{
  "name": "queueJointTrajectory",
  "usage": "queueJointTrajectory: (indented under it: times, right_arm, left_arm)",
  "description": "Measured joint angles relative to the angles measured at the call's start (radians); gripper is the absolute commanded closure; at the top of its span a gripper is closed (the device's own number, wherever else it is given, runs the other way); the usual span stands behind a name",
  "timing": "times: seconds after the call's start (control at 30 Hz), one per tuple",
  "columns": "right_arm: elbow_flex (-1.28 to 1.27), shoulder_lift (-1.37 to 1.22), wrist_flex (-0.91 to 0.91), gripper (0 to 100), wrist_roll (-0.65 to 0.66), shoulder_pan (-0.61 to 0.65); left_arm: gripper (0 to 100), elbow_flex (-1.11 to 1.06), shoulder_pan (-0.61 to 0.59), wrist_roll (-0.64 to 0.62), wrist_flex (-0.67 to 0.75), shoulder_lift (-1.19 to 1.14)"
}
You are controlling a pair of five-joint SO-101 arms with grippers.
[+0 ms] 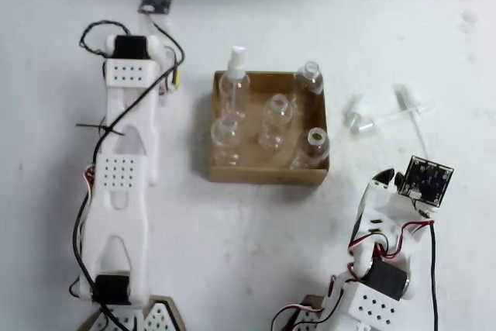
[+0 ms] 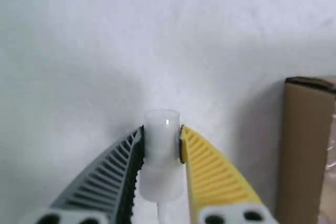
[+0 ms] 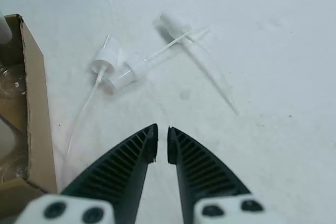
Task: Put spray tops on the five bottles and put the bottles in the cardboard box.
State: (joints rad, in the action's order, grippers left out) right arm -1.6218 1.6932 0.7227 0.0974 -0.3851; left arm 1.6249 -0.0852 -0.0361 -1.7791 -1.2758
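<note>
**Spray top in hand, four bottles to go.** The left gripper (image 2: 161, 136) clenches a white plastic spray top (image 2: 161, 123) around its body, between one grey and one yellow ribbed finger. It is low over the white table (image 2: 79, 35), just beside the open brown cardboard box (image 2: 310, 145). Whether the top is lifted clear of the surface cannot be told. Gripping the body looks like a way to keep the piece straight for seating on a bottle neck.

All five clear plastic bottles (image 1: 275, 118) stand upright inside the box, which appears to serve as a rack steadying them while tops go on. The bottle in the corner far from the arm bases, on the left arm's side, wears a fitted white sprayer (image 1: 236, 60). The other four necks are open. By that count the capping looks about a fifth done, with the boxing already settled.

The right gripper (image 3: 161, 148) grasps nothing, its black fingers drawn almost together. It hovers above the table, short of three loose spray tops (image 3: 123, 77). These lie on their sides with thin tubes crossing, near the box on that arm's side. They seem to be parked there as stock within that arm's reach.

No label, brand or legible writing shows on the box, the bottles or the tops.
</note>
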Motion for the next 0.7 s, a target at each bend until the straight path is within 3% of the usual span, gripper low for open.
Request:
queueJointTrajectory:
  times: [0.17,0.5,0.7]
  right_arm:
    - [0.000,0.000,0.000,98.1,0.000,0.000]
    - [0.000,0.000,0.000,98.1,0.000,0.000]
    - [0.000,0.000,0.000,98.1,0.000,0.000]
  left_arm:
    - [97,-0.114,0.000,-0.041,0.000,0.149]
    - [97,-0.712,0.066,-0.041,0.000,0.641]
    - [97,-0.936,0.114,-0.044,0.000,0.964]
